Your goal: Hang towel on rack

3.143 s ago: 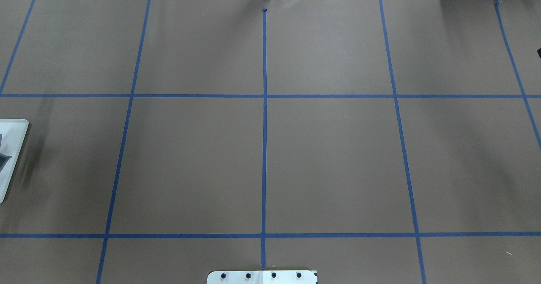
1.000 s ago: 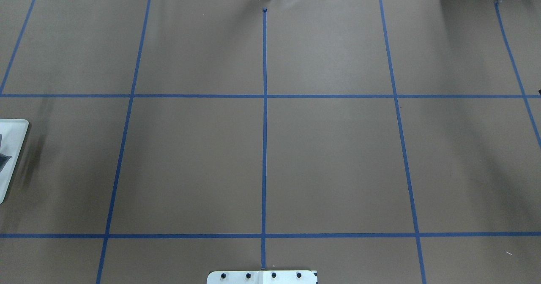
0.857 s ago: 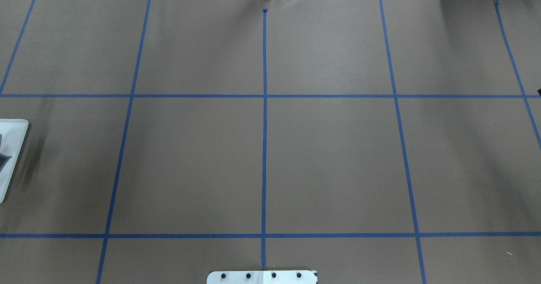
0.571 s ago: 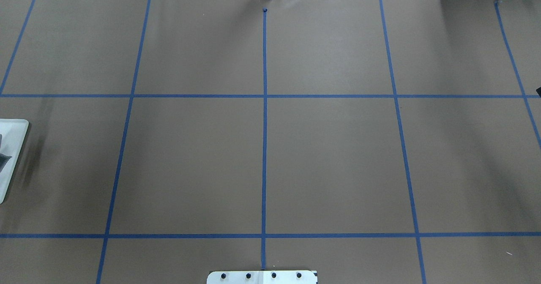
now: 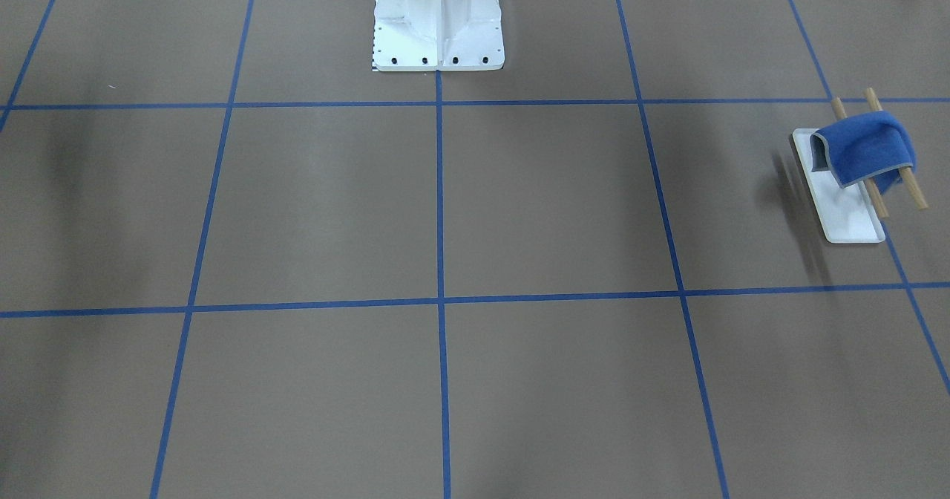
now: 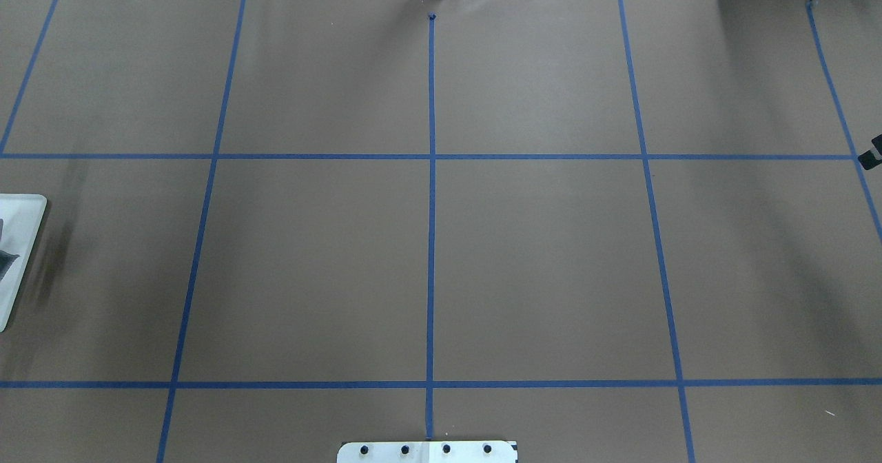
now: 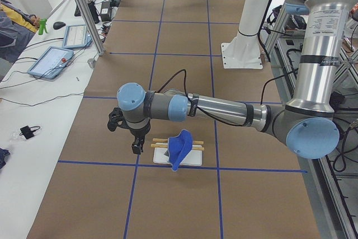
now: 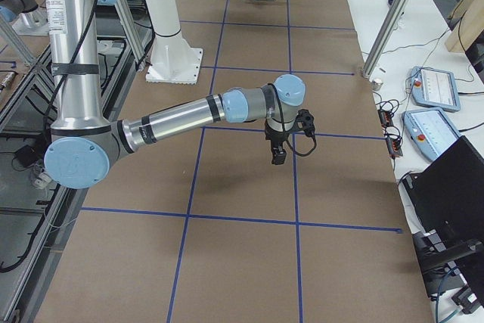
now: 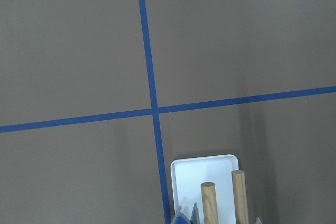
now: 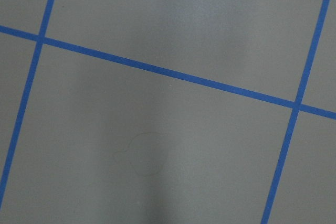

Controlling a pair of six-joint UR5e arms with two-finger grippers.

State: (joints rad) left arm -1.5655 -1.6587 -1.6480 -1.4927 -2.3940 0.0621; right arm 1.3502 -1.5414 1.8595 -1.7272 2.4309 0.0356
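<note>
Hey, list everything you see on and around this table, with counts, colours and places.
towel: one, royal blue with grey edging, draped over the rack's bars
rack: one, white base with two wooden bars, table's end on the robot's left
table: one, brown cover with blue tape grid
pedestal: one, white, bolted at the robot's edge of the table
tablets: two, grey-blue, on the side bench opposite the robot
left gripper: one, black, beside the rack, clear of the towel
right gripper: one, black, above bare table

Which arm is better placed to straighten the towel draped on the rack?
Left: the left gripper hangs just beside the rack and towel; the right gripper is far from both.
</note>
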